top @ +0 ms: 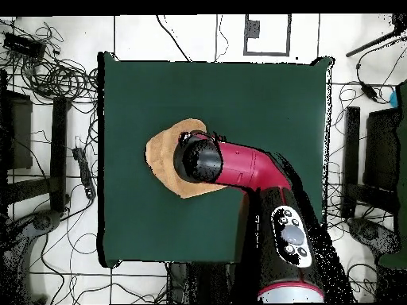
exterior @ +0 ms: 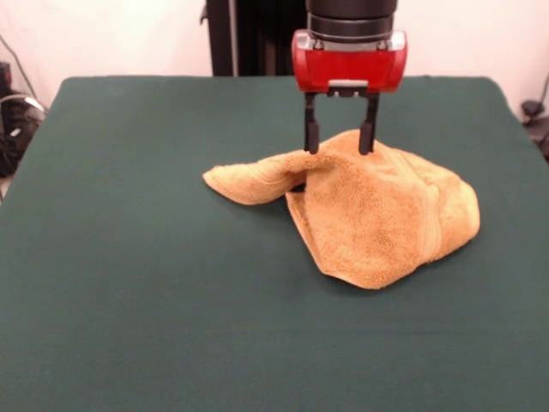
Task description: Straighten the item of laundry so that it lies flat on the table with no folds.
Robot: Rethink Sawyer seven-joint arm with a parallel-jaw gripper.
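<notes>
none of the flattening looks done: the towel (exterior: pixel 369 215) sits bunched in a mound mid-counter (exterior: pixel 129 283), w/ one corner flopped out sideways. pincer (exterior: pixel 340 137) straddles its peak, fingers spread, gripping nothing afaict. whole spread-out is still left.

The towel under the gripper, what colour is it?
Mustard, golden-orange; the towel shows best in the front view.

Surroundings: floor and wall

Tangled black cables (top: pixel 56 75) lie on the pale tiled floor (top: pixel 159 32); dark stands (top: pixel 350 155) flank both sides. White wall (exterior: pixel 120 34) behind, with a dark post (exterior: pixel 221 34).
</notes>
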